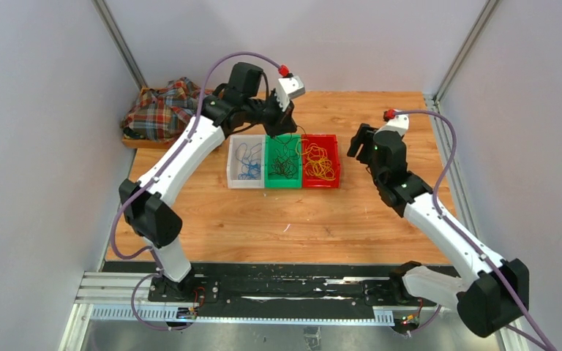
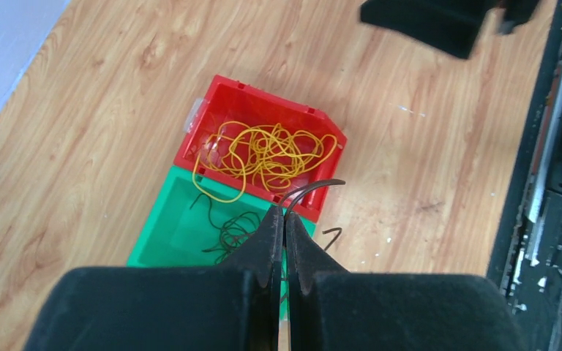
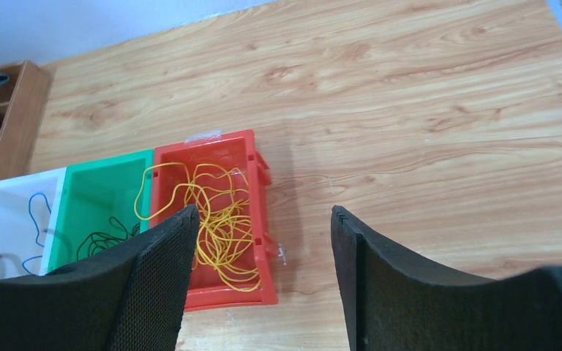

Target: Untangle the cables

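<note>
1. Bins. Three small bins stand touching in a row at the middle of the bench [image 1: 300, 219]: white bin [image 1: 232, 162], green bin [image 1: 284, 184], red bin [image 1: 322, 184].

2. Cables. The blue cables [image 1: 249, 161] lie in the white bin, the black cables [image 1: 285, 162] in the green bin and the yellow cables [image 1: 318, 161] in the red bin. One yellow loop [image 2: 219, 194] hangs over the shared wall into the green bin.

3. Left gripper [image 2: 285, 216]. It hangs over the green bin. The fingers are pressed together, pinching a black strand [image 2: 315, 186] that arcs out from the tips across the red bin's corner. The strand's lower end runs down to the black cables in the green bin.

4. Right gripper [image 3: 263, 219]. It hovers above bare bench just beside the red bin. The fingers stand wide apart with nothing between them.

5. Hidden or cut off. In the left wrist view the gripper body covers the near part of the green bin and the white bin does not show. In the right wrist view one finger [image 3: 154, 285] masks the near ends of the white and green bins.

6. Markings. A pale tab [image 3: 203, 136] sits on the red bin's far wall. Any writing on it is too small to read.

7. Other items. A plaid cloth [image 1: 162, 110] is heaped on a wooden tray [image 1: 135, 142] at the far left corner.
</note>
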